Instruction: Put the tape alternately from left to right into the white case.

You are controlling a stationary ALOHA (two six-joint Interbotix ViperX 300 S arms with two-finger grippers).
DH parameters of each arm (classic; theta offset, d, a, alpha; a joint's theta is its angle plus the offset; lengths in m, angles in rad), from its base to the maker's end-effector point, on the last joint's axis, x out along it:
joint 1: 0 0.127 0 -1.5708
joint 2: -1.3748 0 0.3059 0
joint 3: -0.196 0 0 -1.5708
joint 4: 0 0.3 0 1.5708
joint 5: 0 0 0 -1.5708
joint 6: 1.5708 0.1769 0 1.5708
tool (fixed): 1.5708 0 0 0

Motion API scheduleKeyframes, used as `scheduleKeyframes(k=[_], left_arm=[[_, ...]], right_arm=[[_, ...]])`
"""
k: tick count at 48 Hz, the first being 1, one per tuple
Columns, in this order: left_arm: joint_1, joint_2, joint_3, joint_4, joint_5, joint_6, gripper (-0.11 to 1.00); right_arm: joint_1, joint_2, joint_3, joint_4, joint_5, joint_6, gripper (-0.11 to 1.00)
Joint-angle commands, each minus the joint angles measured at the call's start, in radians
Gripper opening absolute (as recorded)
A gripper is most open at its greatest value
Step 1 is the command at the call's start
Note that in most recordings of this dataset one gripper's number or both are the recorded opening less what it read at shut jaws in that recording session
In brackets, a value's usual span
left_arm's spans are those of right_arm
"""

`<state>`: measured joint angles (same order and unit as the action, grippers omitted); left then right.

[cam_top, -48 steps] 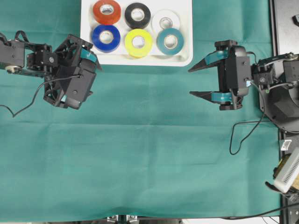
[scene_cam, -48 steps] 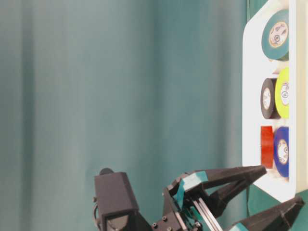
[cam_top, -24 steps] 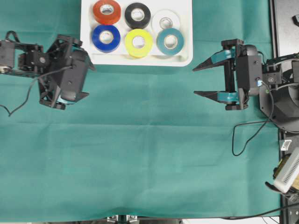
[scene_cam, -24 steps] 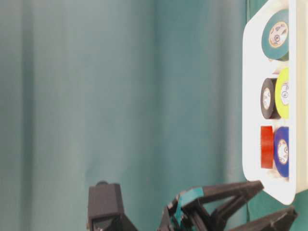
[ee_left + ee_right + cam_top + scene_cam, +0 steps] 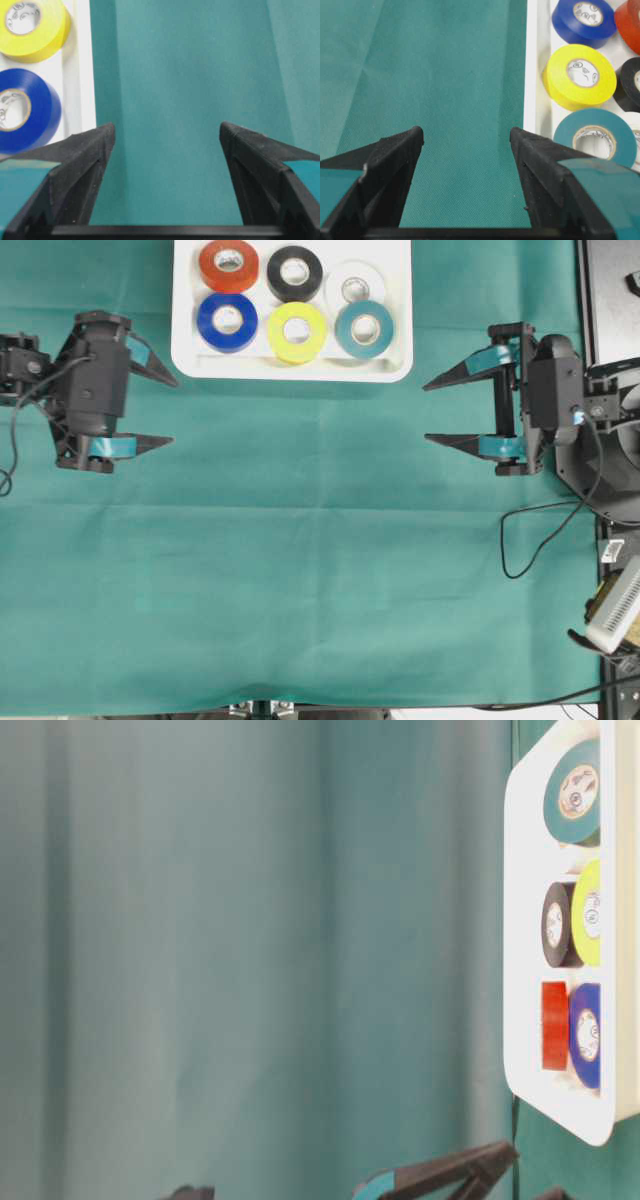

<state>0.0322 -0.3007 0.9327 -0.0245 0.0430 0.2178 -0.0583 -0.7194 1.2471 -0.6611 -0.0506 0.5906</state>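
With six glossy tape rolls (image 5: 296, 302) filling the shallow white plastic case (image 5: 400, 368), both empty, parted grippers (image 5: 166, 411) (image 5: 430, 412) needed only clear retreat

A robotics lab bench is indicated — the work surface is covered wall to wall by a green cloth (image 5: 320, 580), and two black robot arms are mounted at its left and right edges. Loose cables (image 5: 535, 535) and bare equipment — a ribbed pale box (image 5: 615, 605) among it — are seen at the right margin.
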Motion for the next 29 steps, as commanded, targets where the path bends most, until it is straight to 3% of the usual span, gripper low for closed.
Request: scheduleKeyframes(k=[1, 29], left_arm=[[-0.005, -0.037, 0.011, -0.002, -0.025, -0.002, 0.37], [-0.005, -0.187, 0.138, -0.005, -0.08, -0.003, 0.37]], right_arm=[[-0.008, -0.029, -0.002, 0.003, 0.002, 0.0, 0.74], [-0.026, -0.261, 0.097, 0.003, 0.031, 0.002, 0.74]])
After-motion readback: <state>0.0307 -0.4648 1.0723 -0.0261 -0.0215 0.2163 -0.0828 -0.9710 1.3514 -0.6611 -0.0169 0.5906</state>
